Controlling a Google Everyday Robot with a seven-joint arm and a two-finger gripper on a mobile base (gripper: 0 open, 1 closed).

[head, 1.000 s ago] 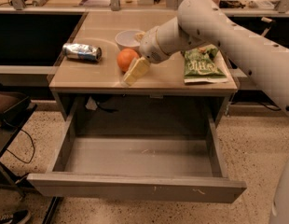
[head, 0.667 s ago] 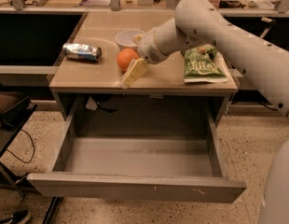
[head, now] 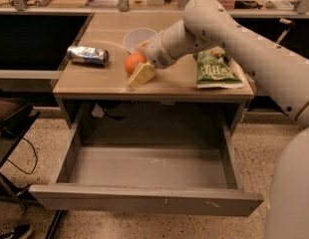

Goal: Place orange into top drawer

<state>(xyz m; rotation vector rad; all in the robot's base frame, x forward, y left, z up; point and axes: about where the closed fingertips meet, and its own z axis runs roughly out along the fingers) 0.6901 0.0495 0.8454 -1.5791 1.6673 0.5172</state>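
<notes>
The orange [head: 133,61] sits on the beige tabletop [head: 94,78] near its front edge, just in front of the white bowl [head: 137,38]. My gripper [head: 137,71] is at the orange, reaching in from the right and touching its right side; a cream-coloured part lies low against the front of the fruit. The top drawer [head: 119,199] is pulled fully open below the tabletop. Its plain grey inside holds nothing, and its scuffed front panel is nearest the camera.
A crushed silver can [head: 88,55] lies at the left of the tabletop and a green snack bag [head: 217,69] at the right. My white arm [head: 234,39] crosses above the bag. A dark chair [head: 10,116] and cables stand on the floor at the left.
</notes>
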